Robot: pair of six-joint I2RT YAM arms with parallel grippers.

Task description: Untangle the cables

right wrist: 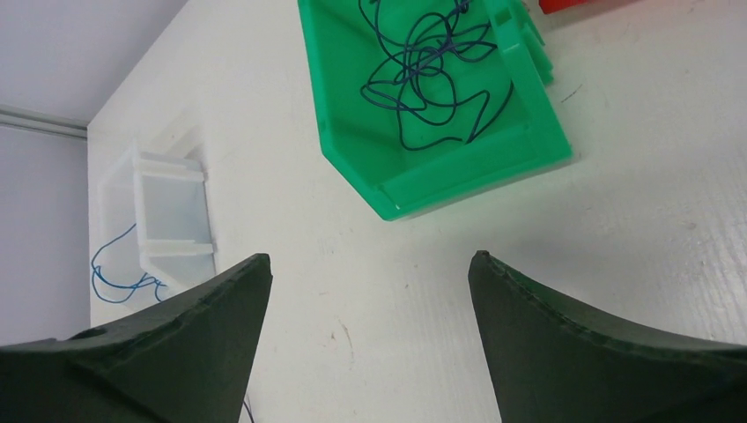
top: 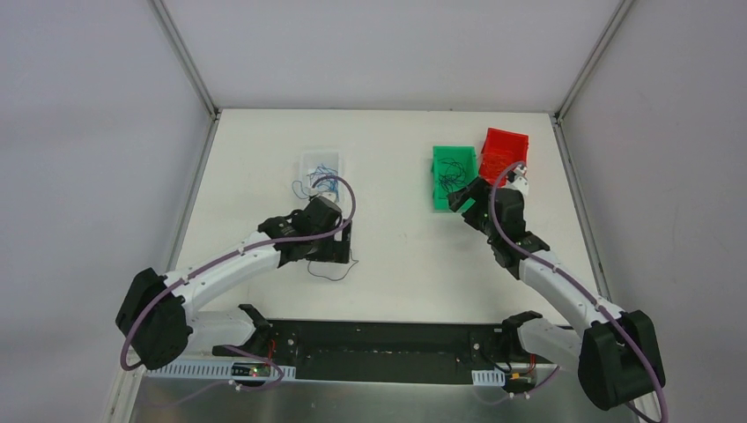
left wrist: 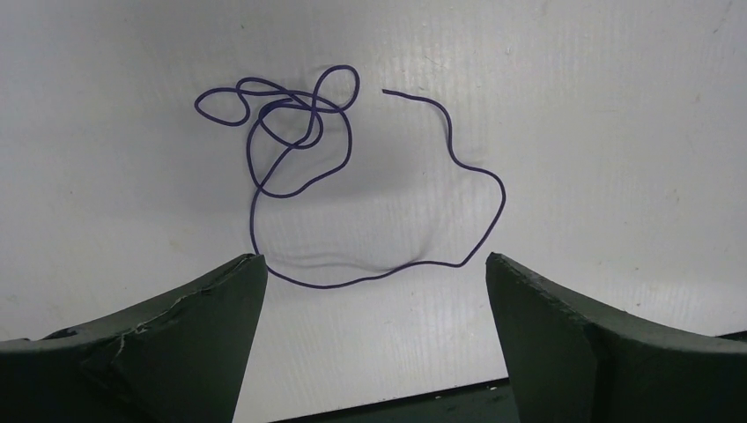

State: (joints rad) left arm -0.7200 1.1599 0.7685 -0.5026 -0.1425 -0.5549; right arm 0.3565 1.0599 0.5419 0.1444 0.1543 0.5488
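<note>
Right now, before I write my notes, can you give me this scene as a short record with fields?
left gripper: open, over a looped purple cable lying loose on the table
right gripper: open, holding nothing, facing the green bin
green bin: holds a tangle of dark blue cables
clear bin: holds a tangle of blue cables, one loop poking out over its edge
red bin: next to the green bin, holds a tangle of red cables
</note>
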